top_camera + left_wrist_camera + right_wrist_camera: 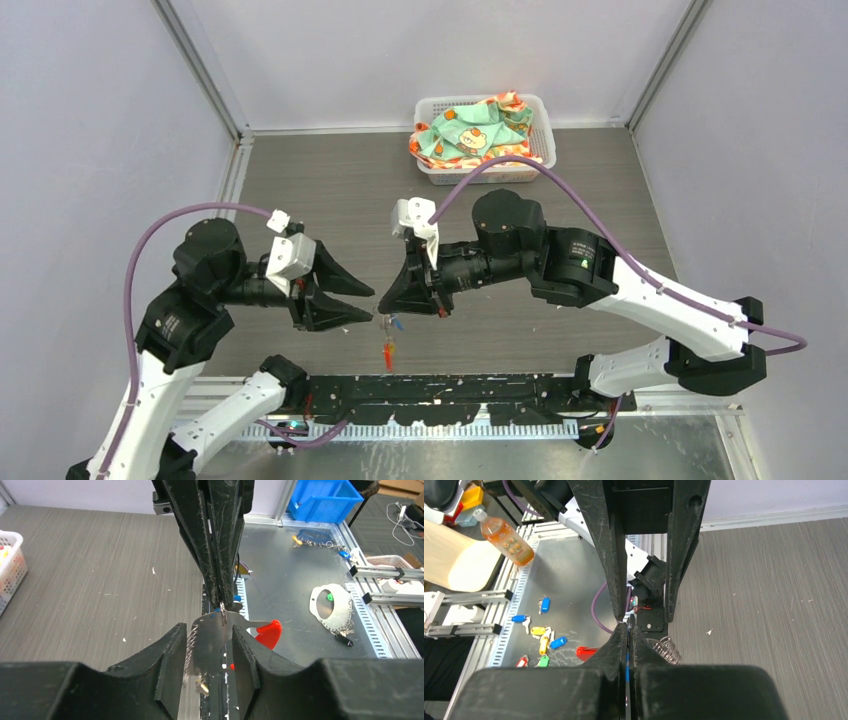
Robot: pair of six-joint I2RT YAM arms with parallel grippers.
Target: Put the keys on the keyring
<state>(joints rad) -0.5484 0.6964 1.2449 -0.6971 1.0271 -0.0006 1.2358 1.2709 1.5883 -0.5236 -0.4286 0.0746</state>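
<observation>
Over the near edge of the tabletop (350, 180), the left gripper (370, 304) stands open around the keyring (207, 620), which hangs from the closed right gripper (627, 627). It looks light, thin and slippery, so I would grip the wire ring rather than the dangling red tag (267, 634) or blue key (397, 323).

The top external camera looks down from high behind the near edge over the whole table (340, 180). The left wrist camera, very close, faces the right gripper (222, 615). The right wrist camera faces back at the left gripper (643, 620). Only the right gripper holds the keyring (267, 632) between them.
</observation>
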